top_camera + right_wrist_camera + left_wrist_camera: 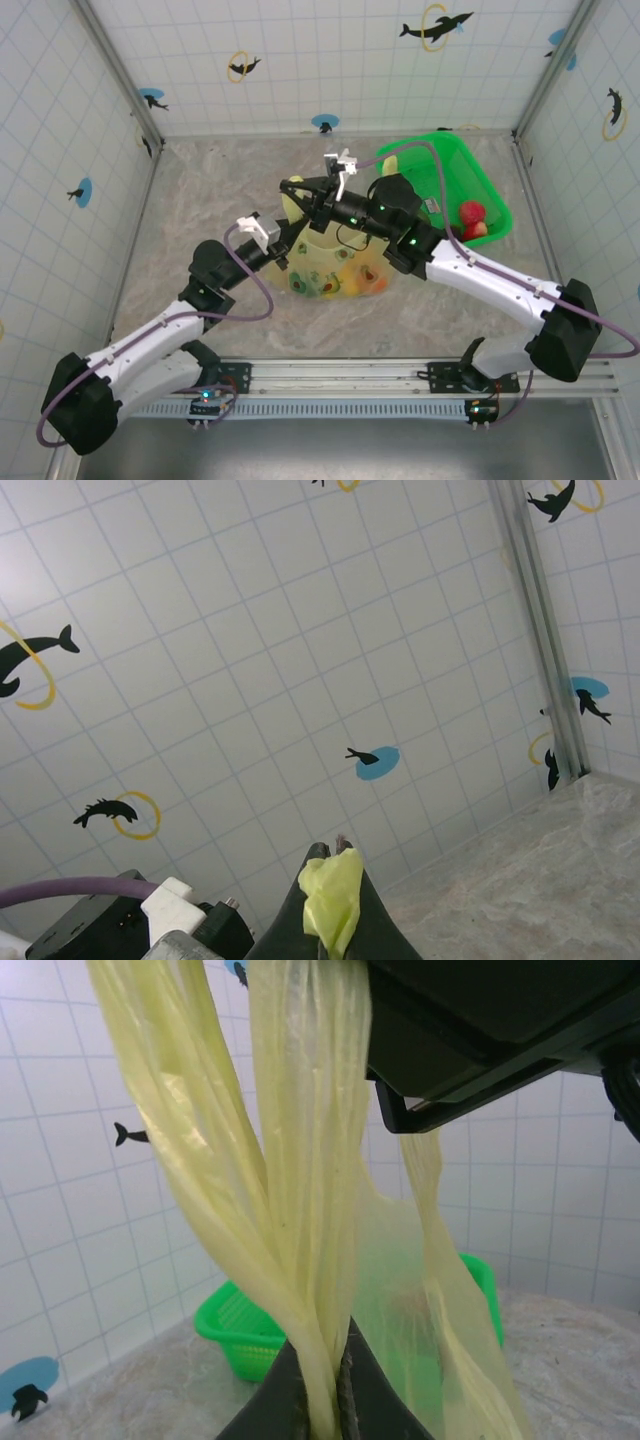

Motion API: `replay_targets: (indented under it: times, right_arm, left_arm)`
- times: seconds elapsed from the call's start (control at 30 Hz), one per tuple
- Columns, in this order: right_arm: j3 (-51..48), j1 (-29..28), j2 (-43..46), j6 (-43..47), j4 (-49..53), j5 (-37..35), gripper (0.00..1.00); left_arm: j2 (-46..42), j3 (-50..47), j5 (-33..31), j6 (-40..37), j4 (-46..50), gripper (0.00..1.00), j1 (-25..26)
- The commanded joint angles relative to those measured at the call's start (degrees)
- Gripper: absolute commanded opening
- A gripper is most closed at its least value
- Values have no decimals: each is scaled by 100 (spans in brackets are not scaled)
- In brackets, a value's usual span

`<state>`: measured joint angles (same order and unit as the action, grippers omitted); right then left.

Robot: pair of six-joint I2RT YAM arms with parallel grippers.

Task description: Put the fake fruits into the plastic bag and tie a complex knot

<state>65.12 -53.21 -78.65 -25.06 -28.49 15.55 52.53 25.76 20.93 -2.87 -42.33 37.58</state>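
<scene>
The pale yellow-green plastic bag (335,262) sits mid-table with several fake fruits (372,280) showing through its film. Its handle strips (300,1190) are pulled taut upward. My left gripper (283,250) is shut on these strips above the bag, and its fingertips (322,1405) pinch them together. Above the bag, my right gripper (297,192) is shut on a crumpled end of a handle (335,900). The right arm's black body (480,1020) hangs over the strips in the left wrist view. The knot is out of view.
A bright green tray (478,190) stands at the back right, holding a red fruit (472,215); it also shows behind the bag as the tray (245,1330) in the left wrist view. Tiled walls enclose the marbled table (210,200) on three sides.
</scene>
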Motion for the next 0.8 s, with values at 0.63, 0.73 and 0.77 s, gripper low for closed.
replay_targets:
  times: [0.63, 0.73, 0.77]
  right_arm:
    - [-596, 579, 802, -51, 344, -1772, 0]
    - [-680, 629, 825, -11, 274, -1448, 0]
    - [-652, 628, 746, 120, 190, -930, 7]
  left_arm:
    - [-152, 69, -338, -249, 683, 0, 39]
    - [-156, 29, -933, -25, 632, 0, 39]
    - [-163, -29, -1189, 256, 498, 0, 39]
